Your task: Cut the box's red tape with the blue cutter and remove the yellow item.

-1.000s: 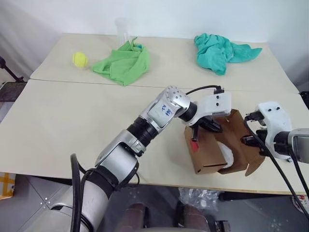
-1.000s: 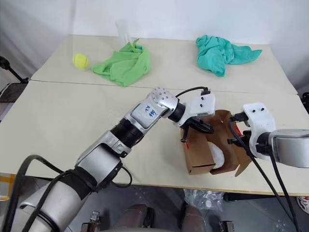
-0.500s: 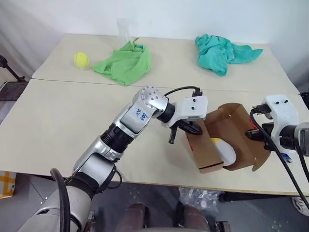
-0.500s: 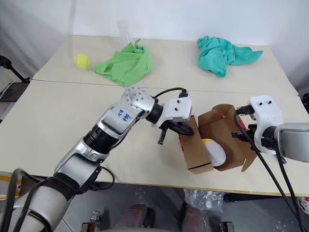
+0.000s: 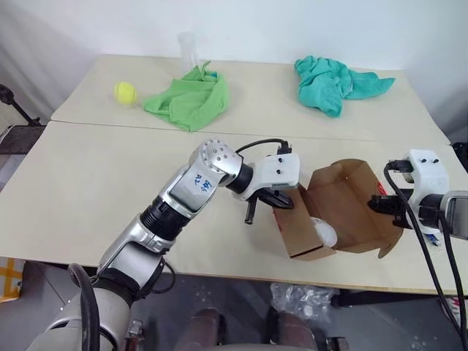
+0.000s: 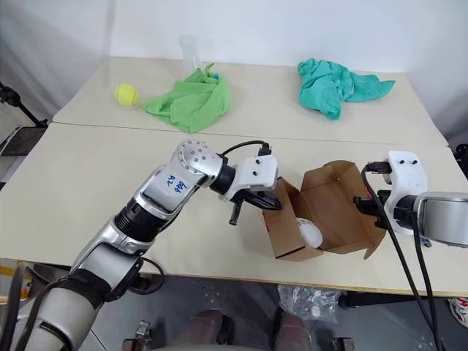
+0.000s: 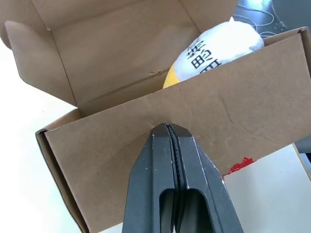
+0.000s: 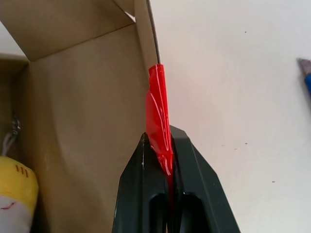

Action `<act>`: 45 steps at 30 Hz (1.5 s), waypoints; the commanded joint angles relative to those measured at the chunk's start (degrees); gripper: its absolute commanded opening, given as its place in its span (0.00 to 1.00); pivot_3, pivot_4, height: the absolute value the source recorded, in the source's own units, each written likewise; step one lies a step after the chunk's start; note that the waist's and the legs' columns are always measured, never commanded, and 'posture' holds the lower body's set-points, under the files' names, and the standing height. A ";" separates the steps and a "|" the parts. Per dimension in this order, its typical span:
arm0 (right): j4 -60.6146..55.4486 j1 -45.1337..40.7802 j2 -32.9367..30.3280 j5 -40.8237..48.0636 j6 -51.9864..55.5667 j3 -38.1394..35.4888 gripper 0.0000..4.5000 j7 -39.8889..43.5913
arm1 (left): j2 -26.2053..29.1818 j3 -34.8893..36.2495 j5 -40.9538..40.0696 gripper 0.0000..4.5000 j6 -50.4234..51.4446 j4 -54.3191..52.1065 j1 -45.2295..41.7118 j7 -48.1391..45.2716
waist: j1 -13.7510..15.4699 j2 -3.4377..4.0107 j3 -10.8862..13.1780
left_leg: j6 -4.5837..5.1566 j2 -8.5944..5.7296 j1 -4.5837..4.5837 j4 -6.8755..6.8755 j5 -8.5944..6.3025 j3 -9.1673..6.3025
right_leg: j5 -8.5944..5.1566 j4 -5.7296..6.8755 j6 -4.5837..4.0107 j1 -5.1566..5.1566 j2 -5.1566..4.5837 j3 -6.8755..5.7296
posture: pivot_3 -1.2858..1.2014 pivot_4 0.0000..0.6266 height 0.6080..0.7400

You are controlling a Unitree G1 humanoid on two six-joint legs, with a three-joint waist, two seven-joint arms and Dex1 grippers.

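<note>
**Box open, yellow item still inside**

Table (image 5: 110,168) holds the box (image 5: 333,212) near its front edge, flaps spread. Right gripper (image 8: 167,160) is clamped on the lid flap at the red tape (image 8: 158,116). Left gripper (image 7: 170,141) is closed on nothing, tips just beside the box's left wall. Yellow item (image 7: 214,51) lies inside the box. Cutting looks done; removal is in hand. Next the left gripper needs to open and reach in. Blue cutter (image 8: 307,77) lies beside the box.
</note>
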 commanded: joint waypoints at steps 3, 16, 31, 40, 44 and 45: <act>0.75 1.88 5.06 0.52 -0.22 -7.02 0.01 0.79 | 0.55 -6.31 3.62 0.00 1.14 3.36 3.97 1.09 | 0.01 -0.01 -0.08 | 0.03 0.00 0.03 0.02 0.02 0.00 | 0.01 -0.01 -0.02 0.03 -0.01 0.12 | 0.52 0.24 1.00; -0.43 6.60 12.29 0.52 0.14 -6.76 0.01 2.42 | -1.10 -6.21 5.23 0.00 0.03 6.71 4.70 2.87 | -0.06 0.27 -0.13 | 0.16 -0.18 -0.24 -0.04 0.05 -0.01 | 0.07 0.09 -0.01 -0.36 -0.03 0.97 | 0.52 0.24 1.00; -5.16 5.58 8.94 -7.88 -1.54 -0.73 0.10 5.95 | -3.00 -3.81 6.16 0.00 -2.48 13.50 1.52 3.68 | 0.00 0.26 -0.13 | 0.21 -0.21 -0.23 -0.06 0.05 -0.01 | 0.07 -0.04 -0.01 -0.30 -0.06 0.99 | 0.52 0.24 1.00; -9.13 9.14 6.71 -30.54 -3.42 -3.94 0.76 21.37 | -1.98 -3.04 6.58 0.00 -3.68 16.22 0.07 3.79 | -0.17 0.27 -0.12 | 0.22 -0.21 -0.27 -0.24 0.04 0.04 | 0.07 -0.04 0.00 -0.43 -0.03 0.94 | 0.52 0.24 1.00; -11.81 10.97 6.12 -42.89 -8.66 -6.37 0.99 30.26 | -1.78 -2.88 6.92 0.00 -4.51 17.49 -0.15 3.96 | -0.28 0.27 -0.12 | 0.22 -0.24 -0.26 -0.32 0.04 0.15 | 0.08 -0.06 0.02 -0.47 0.01 0.74 | 0.52 0.24 1.00; -12.20 11.58 5.78 -46.61 -10.40 -6.77 0.99 32.47 | -1.67 -2.80 6.97 0.00 -4.76 17.85 -0.28 3.96 | -0.28 0.27 -0.12 | 0.22 -0.25 -0.26 -0.32 0.04 0.19 | 0.09 -0.06 0.03 -0.49 0.01 0.63 | 0.52 0.24 1.00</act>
